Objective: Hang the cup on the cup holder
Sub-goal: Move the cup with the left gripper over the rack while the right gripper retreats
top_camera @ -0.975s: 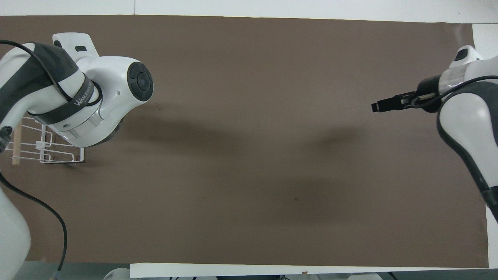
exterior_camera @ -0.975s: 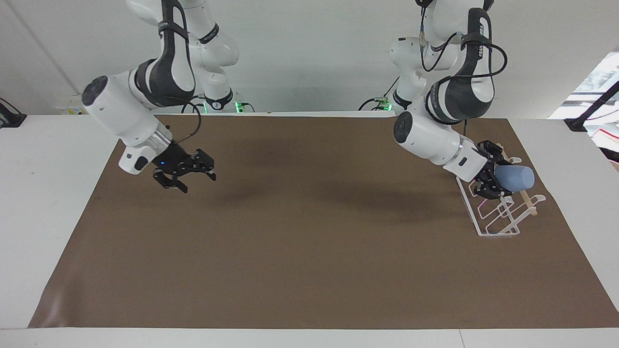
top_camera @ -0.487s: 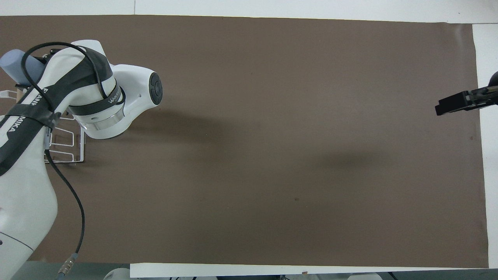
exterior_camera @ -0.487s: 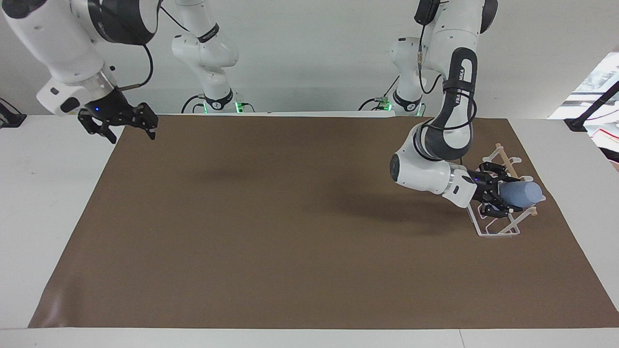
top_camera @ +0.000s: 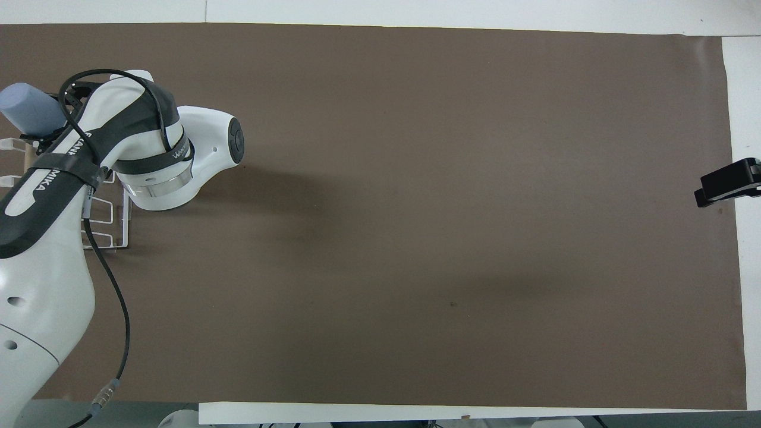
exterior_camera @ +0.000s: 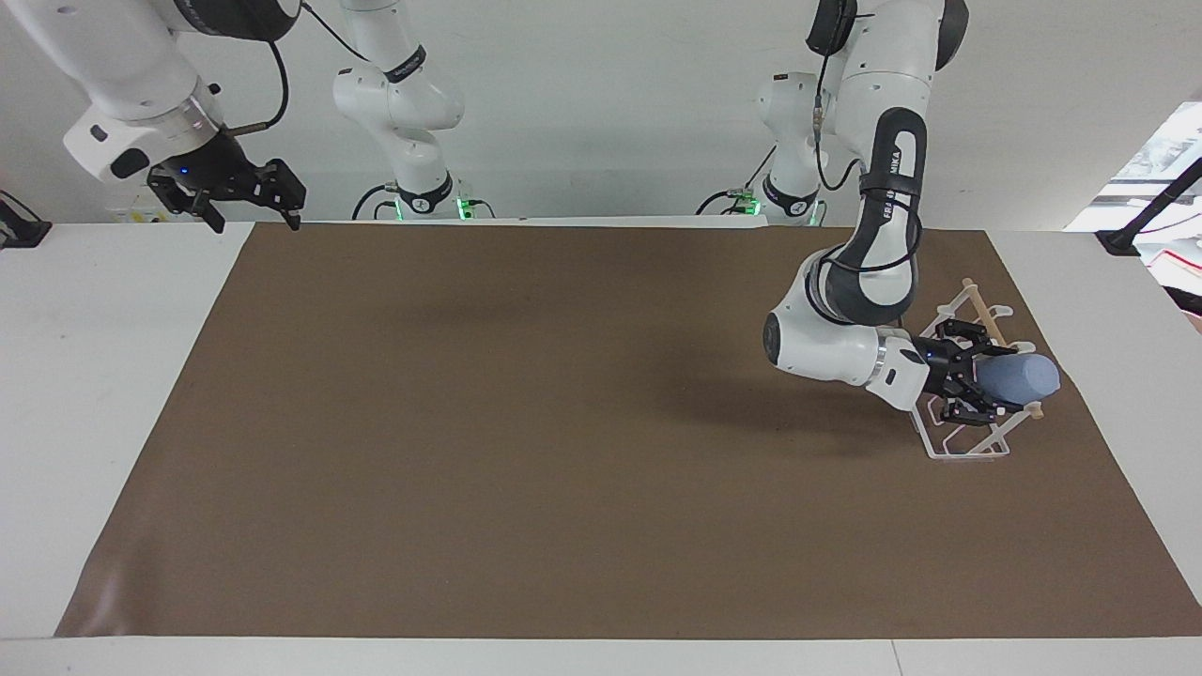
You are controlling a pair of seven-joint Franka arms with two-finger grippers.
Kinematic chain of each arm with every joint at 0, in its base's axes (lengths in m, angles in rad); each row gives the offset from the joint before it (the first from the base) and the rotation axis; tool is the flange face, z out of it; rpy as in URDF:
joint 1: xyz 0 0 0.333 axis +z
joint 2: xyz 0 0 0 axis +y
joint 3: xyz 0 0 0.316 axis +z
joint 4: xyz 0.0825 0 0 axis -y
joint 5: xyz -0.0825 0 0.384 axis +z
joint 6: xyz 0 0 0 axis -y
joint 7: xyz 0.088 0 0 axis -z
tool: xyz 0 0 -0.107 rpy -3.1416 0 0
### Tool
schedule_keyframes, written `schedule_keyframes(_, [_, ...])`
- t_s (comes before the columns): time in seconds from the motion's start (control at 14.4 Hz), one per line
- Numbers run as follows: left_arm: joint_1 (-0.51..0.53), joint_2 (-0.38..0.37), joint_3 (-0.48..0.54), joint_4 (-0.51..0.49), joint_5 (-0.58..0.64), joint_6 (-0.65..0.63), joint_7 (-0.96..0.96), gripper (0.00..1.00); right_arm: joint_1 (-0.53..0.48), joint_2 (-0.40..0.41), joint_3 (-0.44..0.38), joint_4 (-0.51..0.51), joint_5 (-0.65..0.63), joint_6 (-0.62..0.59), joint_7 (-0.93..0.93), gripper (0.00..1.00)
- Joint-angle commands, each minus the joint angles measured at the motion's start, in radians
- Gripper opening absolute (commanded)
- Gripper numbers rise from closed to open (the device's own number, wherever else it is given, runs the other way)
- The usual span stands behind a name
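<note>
The light-blue cup (exterior_camera: 1024,377) lies on its side in my left gripper (exterior_camera: 977,381), base pointing toward the left arm's end of the table. The gripper is shut on the cup's rim end and holds it just over the slanted prongs of the white wire cup holder (exterior_camera: 967,453), beside its wooden rod (exterior_camera: 979,308). Whether the cup rests on a prong I cannot tell. In the overhead view the cup (top_camera: 27,107) shows beside the left arm, which hides most of the cup holder (top_camera: 116,229). My right gripper (exterior_camera: 235,197) is open and empty, raised over the right arm's end of the table (top_camera: 722,189).
A brown mat (exterior_camera: 563,451) covers the white table (exterior_camera: 94,376). The cup holder stands on the mat near its edge at the left arm's end. The left arm's wrist hangs low over the mat beside the cup holder.
My right gripper has risen and drawn back to its end of the table. My left arm has turned and lowered the cup closer to the cup holder's prongs.
</note>
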Motion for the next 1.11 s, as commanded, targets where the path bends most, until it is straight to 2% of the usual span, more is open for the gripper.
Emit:
schedule_keyframes(0.0, [0.023,-0.028,-0.008,-0.071,0.025,0.000,-0.064,0.00,0.097,0.006,-0.099,0.016,-0.019,-0.029,0.018,0.99])
schedule_keyframes(0.14, [0.025,-0.036,-0.010,-0.087,0.025,0.009,-0.087,0.00,0.174,0.003,-0.182,0.014,-0.019,-0.034,0.018,0.99])
schedule_keyframes(0.28, [0.026,-0.034,-0.013,-0.081,0.023,0.026,-0.098,0.00,0.170,0.008,-0.182,0.014,-0.021,-0.025,0.016,0.99])
schedule_keyframes(0.35, [0.026,-0.033,-0.013,-0.079,0.012,0.041,-0.096,0.09,0.171,0.008,-0.181,0.015,-0.021,-0.025,0.018,0.99])
schedule_keyframes(0.49, [0.039,-0.033,-0.014,-0.079,-0.009,0.051,-0.095,0.43,0.158,0.013,-0.176,0.019,-0.022,-0.023,0.018,0.99])
schedule_keyframes(0.56, [0.045,-0.030,-0.014,-0.075,-0.023,0.055,-0.095,0.75,0.121,0.013,-0.146,0.017,-0.024,-0.023,0.018,0.99])
schedule_keyframes(0.63, [0.046,-0.028,-0.013,-0.061,-0.023,0.061,-0.087,1.00,0.092,0.011,-0.110,0.017,-0.024,-0.023,0.018,0.99])
schedule_keyframes(0.84, [0.051,-0.017,-0.014,-0.027,-0.040,0.052,-0.087,1.00,0.079,0.009,-0.102,0.017,-0.018,-0.026,0.018,0.99])
schedule_keyframes(1.04, [0.026,-0.017,-0.013,0.054,-0.139,0.005,-0.055,1.00,0.075,0.008,-0.101,0.014,-0.019,-0.029,0.018,0.99])
